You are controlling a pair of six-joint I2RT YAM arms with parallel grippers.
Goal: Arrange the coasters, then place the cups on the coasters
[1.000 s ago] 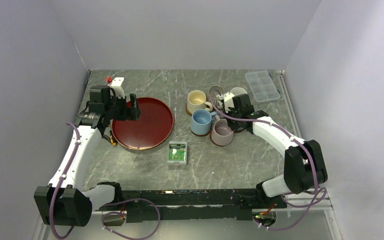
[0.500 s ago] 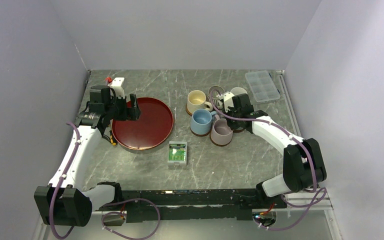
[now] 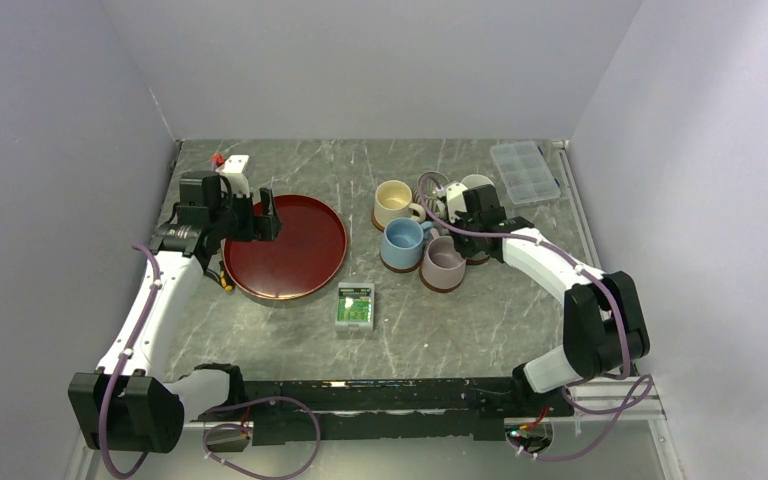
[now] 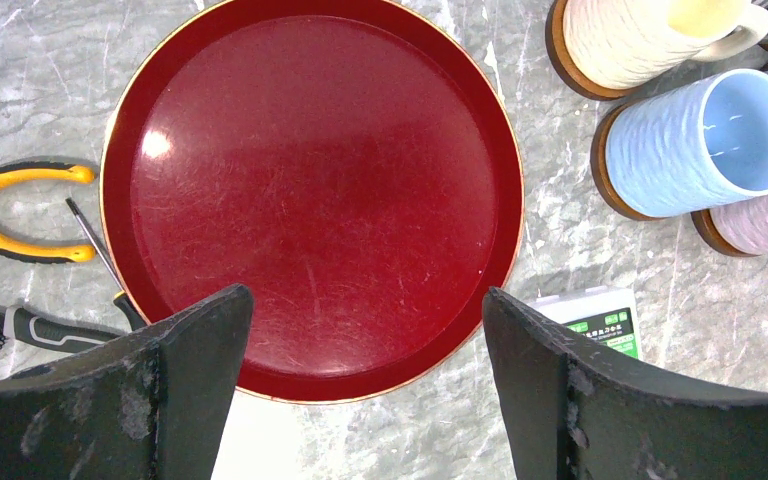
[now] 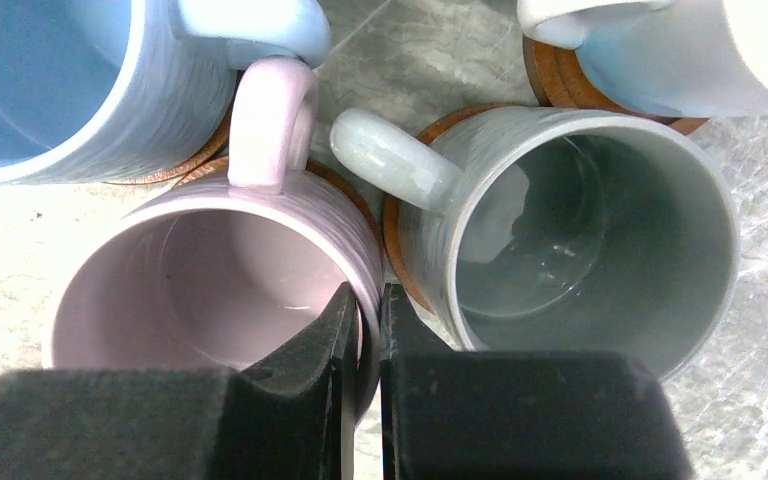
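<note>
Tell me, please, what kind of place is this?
Probably a robot test booth, not a kitchen: plain walls enclose the table, and pliers and a clear compartment box share it with the cups.

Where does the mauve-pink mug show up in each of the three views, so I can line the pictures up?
Top external: the mauve-pink mug stands right of centre, on the table's right half.
Left wrist: it is cut off by the right edge, about halfway down.
Right wrist: it is at lower left, seen from above.
Shared landmark: the light blue mug right beside it, in all three views.
</note>
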